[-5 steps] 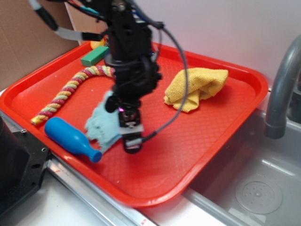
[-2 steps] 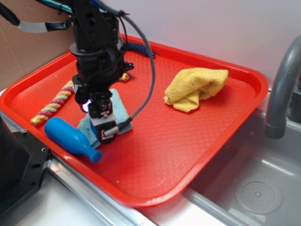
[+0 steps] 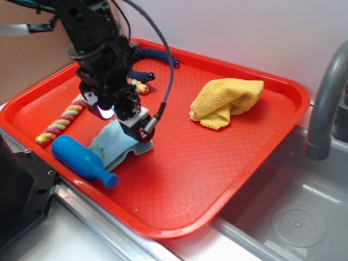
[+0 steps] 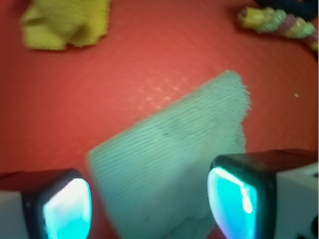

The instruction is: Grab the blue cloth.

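The blue cloth (image 3: 113, 145), a pale blue-green knitted rag, lies rumpled near the front left of the red tray (image 3: 217, 163). In the wrist view the blue cloth (image 4: 174, 154) spreads across the tray floor, reaching down between the two fingers. My gripper (image 3: 142, 138) hangs low over the cloth's right part with its jaws wide apart. In the wrist view my gripper (image 4: 149, 204) is open, the cloth lying under the gap. Its glowing cyan pads (image 4: 67, 209) touch nothing that I can see.
A bright blue plastic bottle (image 3: 81, 160) lies right beside the cloth at the tray's front edge. A striped rope toy (image 3: 65, 117) lies at left, a dark blue rope (image 3: 147, 57) at the back, a yellow cloth (image 3: 225, 100) at right. A grey faucet (image 3: 326, 103) and sink (image 3: 293, 217) lie beyond the tray.
The arm has shifted and risen a little over the tray. The gripper moved from the cloth's right side to over the cloth, then slightly back. The cloth now lies flatter.
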`<state>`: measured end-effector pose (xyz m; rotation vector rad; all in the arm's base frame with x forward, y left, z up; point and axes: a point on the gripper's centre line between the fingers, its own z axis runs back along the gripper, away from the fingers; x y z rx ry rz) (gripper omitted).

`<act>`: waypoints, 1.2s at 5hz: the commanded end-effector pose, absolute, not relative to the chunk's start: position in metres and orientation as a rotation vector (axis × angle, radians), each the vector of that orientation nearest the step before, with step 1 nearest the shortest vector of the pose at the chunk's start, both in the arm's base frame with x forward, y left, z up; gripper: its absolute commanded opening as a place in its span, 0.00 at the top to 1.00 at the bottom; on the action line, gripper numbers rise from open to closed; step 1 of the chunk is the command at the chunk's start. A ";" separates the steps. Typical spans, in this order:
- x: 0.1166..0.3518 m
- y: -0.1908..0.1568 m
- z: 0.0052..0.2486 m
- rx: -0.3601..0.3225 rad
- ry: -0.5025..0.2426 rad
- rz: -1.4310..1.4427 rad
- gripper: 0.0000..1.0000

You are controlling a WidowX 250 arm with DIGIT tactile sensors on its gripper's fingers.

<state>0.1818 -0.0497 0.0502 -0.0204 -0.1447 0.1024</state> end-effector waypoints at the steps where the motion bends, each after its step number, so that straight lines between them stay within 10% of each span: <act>1: 0.178 -0.055 0.030 -0.064 -0.083 0.111 0.00; 2: 0.177 -0.055 0.017 -0.113 -0.077 0.103 0.00; 4: 0.182 -0.057 0.021 -0.113 -0.061 0.018 1.00; 6: 0.183 -0.058 0.021 -0.124 -0.042 -0.011 1.00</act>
